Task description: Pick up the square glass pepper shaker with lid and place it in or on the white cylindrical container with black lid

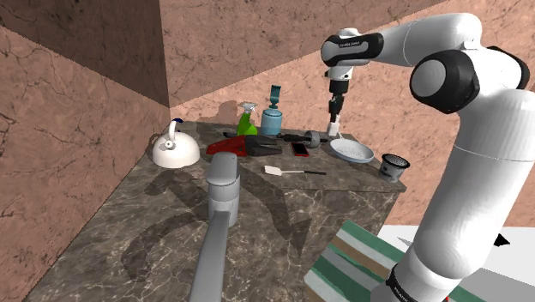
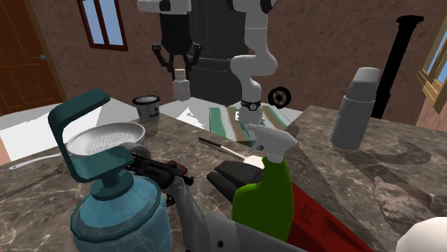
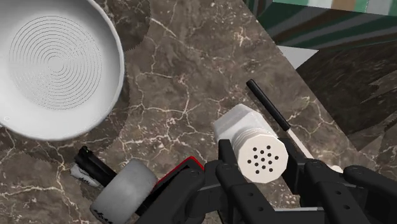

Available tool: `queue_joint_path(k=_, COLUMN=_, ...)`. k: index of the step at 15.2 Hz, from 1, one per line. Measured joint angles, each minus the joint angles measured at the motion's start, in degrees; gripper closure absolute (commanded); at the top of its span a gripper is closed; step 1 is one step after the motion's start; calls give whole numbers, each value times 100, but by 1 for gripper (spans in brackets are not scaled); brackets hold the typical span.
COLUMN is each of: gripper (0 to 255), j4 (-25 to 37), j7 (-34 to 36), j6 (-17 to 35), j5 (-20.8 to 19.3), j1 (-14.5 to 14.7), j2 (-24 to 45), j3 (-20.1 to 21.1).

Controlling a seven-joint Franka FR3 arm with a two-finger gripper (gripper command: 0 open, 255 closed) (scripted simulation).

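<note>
Closest to the wrist camera is the pepper shaker (image 3: 257, 151), a pale square body with a round perforated lid. It is clasped between the two black fingers (image 3: 225, 162) of the gripper (image 2: 178, 70), which are closed narrowly on its sides. It hangs upright, clear of the marble counter (image 3: 191, 76). Below the fingers and to one side lies a white pan (image 3: 54, 63), and a black-handled utensil (image 3: 270, 105) lies under them. I judge that the pick is done and the carrying is in hand. Next, the gripper should travel past the pan to the white container (image 2: 146, 111) with a dark top, which stands lower than the fingers. There it should centre the shaker above the container, descend and release.
</note>
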Motion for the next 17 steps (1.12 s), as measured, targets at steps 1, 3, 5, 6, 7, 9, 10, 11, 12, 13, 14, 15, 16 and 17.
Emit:
queue_joint_path(k=1, gripper=255, j4=-130, j7=-109, j6=43, j5=-43, j1=-59, j2=-103, j3=-53)
queue_joint_path(k=3, gripper=255, j4=-229, j7=-321, j6=43, j5=-102, j1=-176, j2=-228, j3=-153)
queue_joint_path(k=5, gripper=255, j4=-328, j7=-553, j6=48, j5=-161, j1=-304, j2=-349, j3=-262)
queue_joint_path(k=6, gripper=255, j4=-424, j7=-626, j6=66, j5=-205, j1=-342, j2=-444, j3=-302)
queue_joint_path(k=7, gripper=255, j4=-560, j7=-740, j6=129, j5=-251, j1=-404, j2=-537, j3=-360)
queue_joint_path(k=9, gripper=255, j4=-641, j7=-956, j6=186, j5=-285, j1=-523, j2=-585, j3=-464)
queue_joint_path(k=10, gripper=255, j4=-687, j7=-1096, j6=201, j5=-316, j1=-600, j2=-637, j3=-533)
queue_joint_path(k=11, gripper=255, j4=-682, j7=-1211, j6=170, j5=-343, j1=-660, j2=-680, j3=-589)
queue_joint_path(k=12, gripper=255, j4=-595, j7=-1357, j6=150, j5=-325, j1=-737, j2=-625, j3=-655)
queue_joint_path(k=13, gripper=255, j4=-654, j7=-1483, j6=163, j5=-363, j1=-804, j2=-688, j3=-717)
queue_joint_path(k=14, gripper=255, j4=-652, j7=-1623, j6=196, j5=-360, j1=-880, j2=-670, j3=-784)
queue_joint_path(k=15, gripper=255, j4=-685, j7=-1723, j6=180, j5=-398, j1=-931, j2=-735, j3=-833)
queue_joint_path(k=16, gripper=255, j4=-736, j7=-1821, j6=206, j5=-426, j1=-984, j2=-781, j3=-883)
queue_joint_path(k=17, gripper=255, j4=-624, j7=-2014, j6=184, j5=-393, j1=-1088, j2=-701, j3=-975)
